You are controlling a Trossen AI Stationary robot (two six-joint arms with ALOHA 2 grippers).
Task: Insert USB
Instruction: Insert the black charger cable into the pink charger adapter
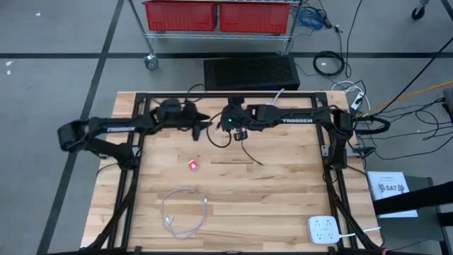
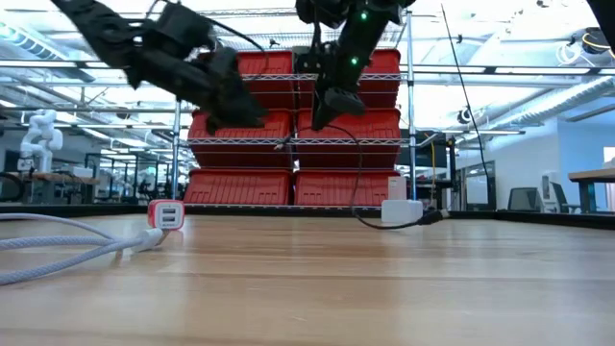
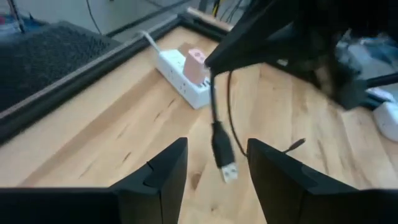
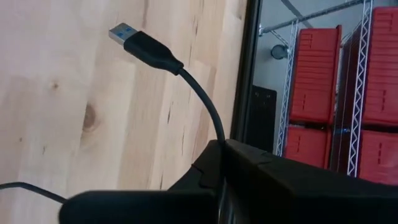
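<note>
A black USB cable (image 1: 221, 140) hangs from my right gripper (image 1: 228, 122) above the table's far middle. Its plug (image 4: 134, 38) sticks out past the shut fingers, and the metal tip shows in the left wrist view (image 3: 227, 173). My left gripper (image 1: 205, 126) hovers just left of it, open. Its fingers (image 3: 168, 168) stand just short of the dangling plug without touching it. A small red-and-white USB charger (image 1: 192, 165) (image 2: 165, 213) rests on the table nearer the front. My right gripper (image 4: 221, 148) pinches the black cable a short way behind the plug (image 4: 217, 132), between its two fingers. It comes slanting down from the table's right. The plug end is lifted clear, and the rest of the cable loops down to trail on the table (image 1: 252, 157).
A white power strip with a pink charger (image 3: 188, 73) lies by the far edge. A coiled white cable (image 1: 185, 212) lies near the front, and another white power strip (image 1: 324, 230) at the near right corner. A black frame (image 1: 212, 95) rims the table.
</note>
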